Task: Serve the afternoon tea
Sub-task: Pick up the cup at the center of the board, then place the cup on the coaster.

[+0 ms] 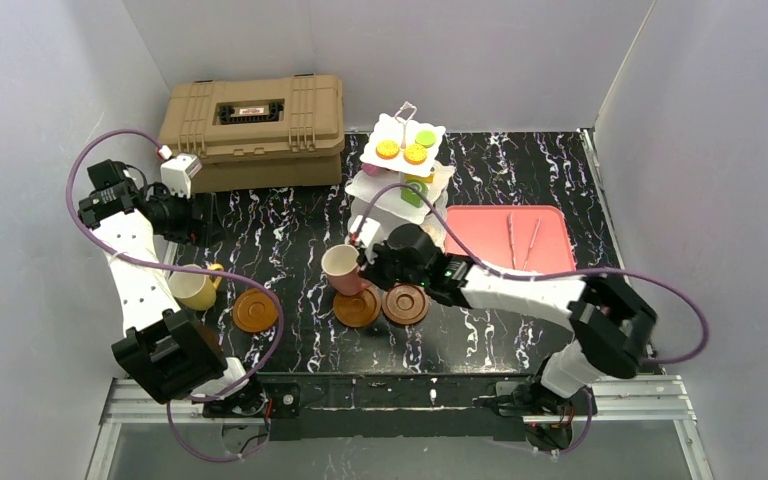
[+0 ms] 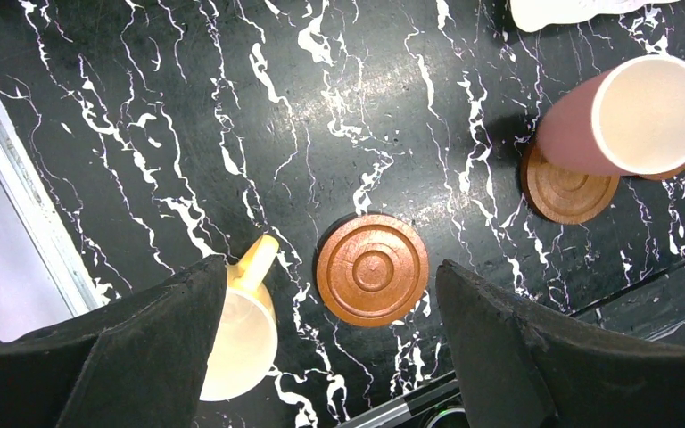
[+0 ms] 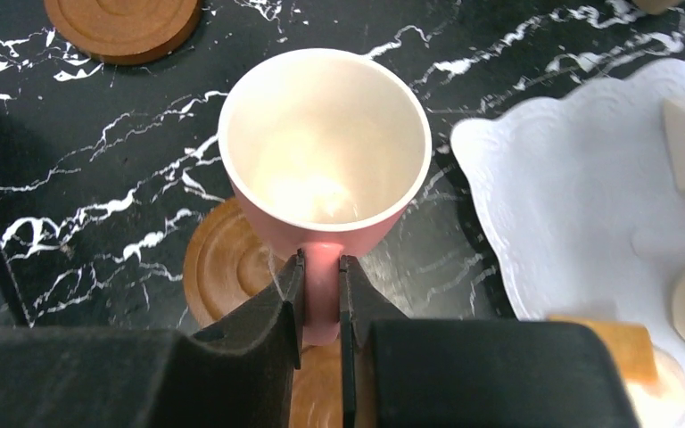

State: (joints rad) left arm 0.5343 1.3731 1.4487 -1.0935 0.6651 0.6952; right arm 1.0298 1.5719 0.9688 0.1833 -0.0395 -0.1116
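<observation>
My right gripper (image 3: 321, 259) is shut on the handle of the pink cup (image 3: 321, 152), which stays upright. The cup (image 1: 342, 268) is at the far-left edge of the middle brown saucer (image 1: 358, 306); I cannot tell whether it touches it. A second saucer (image 1: 405, 304) lies just right of that one. A third saucer (image 2: 372, 269) lies near the yellow cup (image 2: 236, 330). High above them my left gripper (image 2: 330, 267) is open and holds nothing. The white tiered stand (image 1: 403, 165) with toy pastries (image 1: 388, 149) is behind the right gripper (image 1: 365, 262).
A large tan hard case (image 1: 255, 125) fills the back left. A flat red tray (image 1: 510, 235) with two thin sticks (image 1: 522, 240) lies right of the stand. The stand's bottom plate (image 3: 580, 196) is close to the right of the pink cup. Grey walls enclose three sides.
</observation>
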